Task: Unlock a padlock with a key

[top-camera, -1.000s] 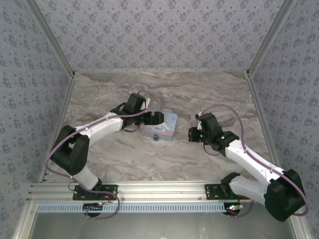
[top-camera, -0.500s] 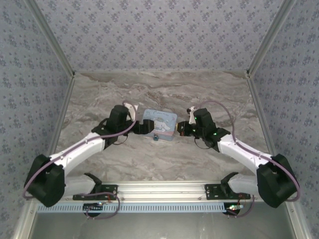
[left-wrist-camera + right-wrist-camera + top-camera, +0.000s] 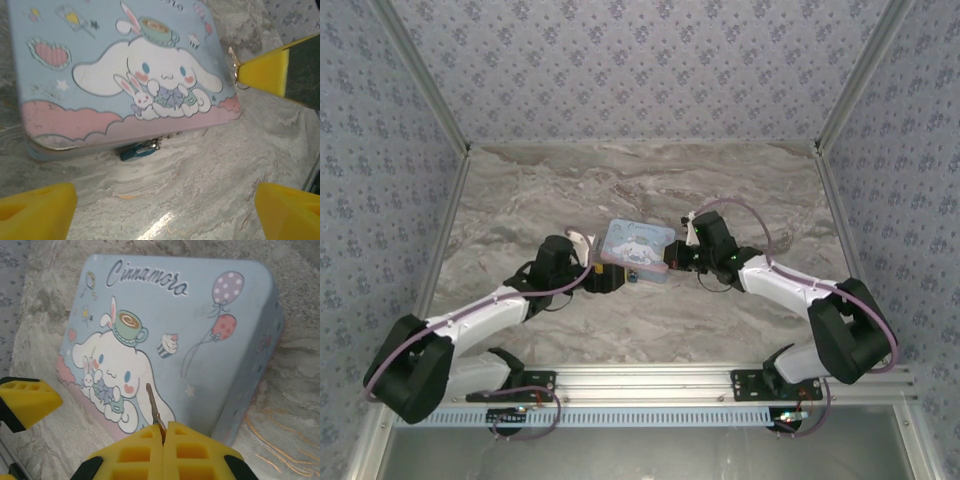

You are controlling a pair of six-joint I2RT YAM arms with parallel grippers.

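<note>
The tiny blue-teal padlock (image 3: 136, 151) hangs at the front edge of a pale-blue cartoon-dog tin (image 3: 125, 75) and rests on the marble; from above the padlock (image 3: 633, 276) is a small dark speck. My left gripper (image 3: 162, 215) stands open and low, just in front of the padlock, with nothing between its fingers. My right gripper (image 3: 164, 427) is shut on the key (image 3: 152, 407), whose thin blade points out over the tin's lid (image 3: 175, 330). From above, the left gripper (image 3: 605, 278) and right gripper (image 3: 672, 262) flank the tin (image 3: 638, 245).
The marble tabletop (image 3: 650, 185) is walled by patterned panels at the back and both sides. The right gripper's yellow finger (image 3: 265, 75) shows by the tin's right corner. An aluminium rail (image 3: 640, 380) runs along the near edge.
The right arm has closed in on the tin. The left gripper moved from over the lid to its near-left front. The right gripper moved left to the tin's right edge, still holding the key.
</note>
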